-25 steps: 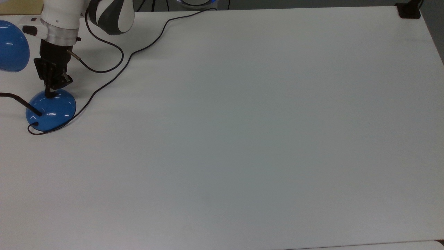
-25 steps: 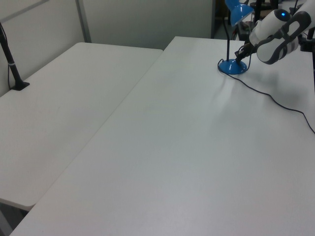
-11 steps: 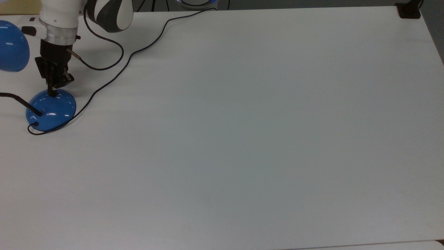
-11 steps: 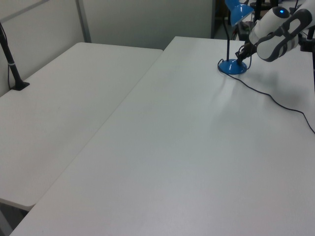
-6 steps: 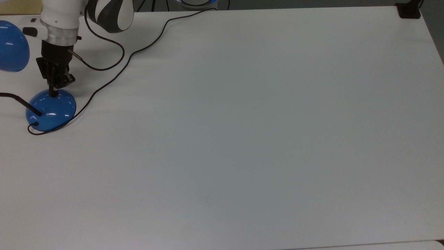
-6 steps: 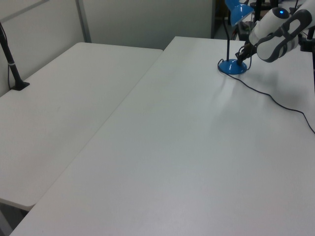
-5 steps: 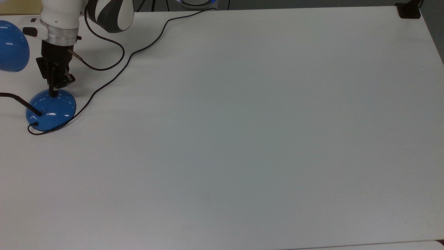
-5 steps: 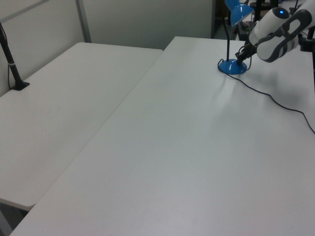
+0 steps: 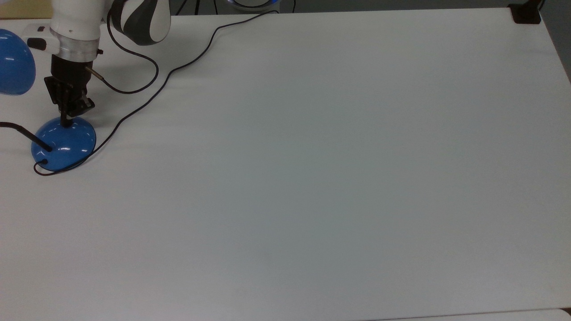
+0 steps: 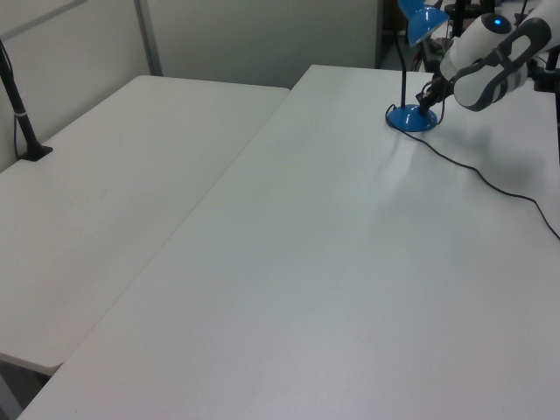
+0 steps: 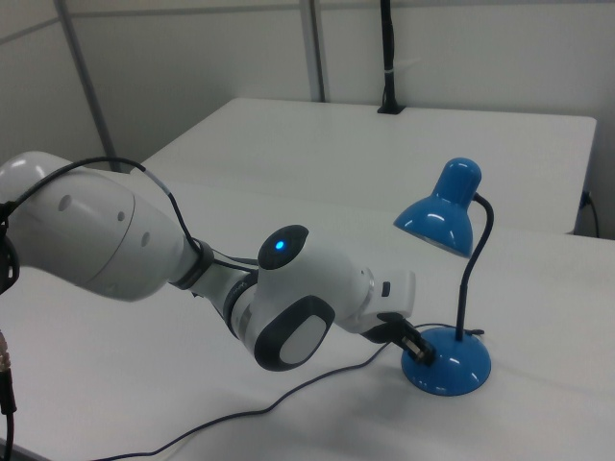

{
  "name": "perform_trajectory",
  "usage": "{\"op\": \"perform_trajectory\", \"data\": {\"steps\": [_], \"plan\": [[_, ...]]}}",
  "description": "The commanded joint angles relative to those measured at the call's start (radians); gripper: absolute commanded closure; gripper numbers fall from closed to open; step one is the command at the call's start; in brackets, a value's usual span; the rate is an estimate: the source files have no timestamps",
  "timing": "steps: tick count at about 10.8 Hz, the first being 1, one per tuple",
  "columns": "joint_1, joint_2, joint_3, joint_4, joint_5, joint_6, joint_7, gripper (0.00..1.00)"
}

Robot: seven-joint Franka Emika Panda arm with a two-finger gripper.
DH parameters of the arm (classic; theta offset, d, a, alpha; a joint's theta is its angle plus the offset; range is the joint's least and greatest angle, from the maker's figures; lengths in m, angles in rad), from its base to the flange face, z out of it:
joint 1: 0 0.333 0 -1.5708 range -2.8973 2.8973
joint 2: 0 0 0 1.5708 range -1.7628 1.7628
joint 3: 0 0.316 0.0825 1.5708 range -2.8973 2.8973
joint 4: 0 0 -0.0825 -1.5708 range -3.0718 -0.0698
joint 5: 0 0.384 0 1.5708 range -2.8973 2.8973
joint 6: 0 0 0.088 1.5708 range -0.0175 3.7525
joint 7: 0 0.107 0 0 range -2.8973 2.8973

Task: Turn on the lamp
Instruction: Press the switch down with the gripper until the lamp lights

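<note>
White table (image 9: 339, 178), black clamp (image 9: 526, 13)

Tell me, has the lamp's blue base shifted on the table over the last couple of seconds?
Yes, slightly. In the top view, the lamp's base has slid toward the top view's left and a little down, judged against the table's edge.

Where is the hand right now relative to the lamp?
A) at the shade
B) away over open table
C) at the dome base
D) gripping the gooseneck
C: in the top view the hand has its tip down on the upper edge of the lamp's blue dome base; the right view agrees.
</note>
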Motion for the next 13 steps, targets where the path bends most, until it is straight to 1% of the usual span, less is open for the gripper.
{"op": "perform_trajectory", "data": {"steps": [1, 2, 4, 6, 8, 9, 11, 13], "plan": [[0.012, 0.023, -0.008, 0.029, -0.003, -0.020, 0.003, 1.00], [0.012, 0.043, -0.008, 0.045, -0.003, -0.022, 0.003, 1.00], [0.020, 0.101, -0.008, 0.106, -0.005, -0.041, 0.002, 1.00], [0.024, 0.124, -0.008, 0.185, -0.006, -0.173, 0.002, 1.00], [0.023, 0.126, -0.008, 0.195, -0.018, -0.193, -0.012, 1.00], [0.023, 0.129, -0.008, 0.203, -0.019, -0.225, -0.027, 1.00], [0.018, 0.149, -0.008, 0.251, -0.020, -0.320, -0.044, 1.00], [0.013, 0.158, -0.008, 0.267, -0.019, -0.333, -0.053, 1.00]]}}
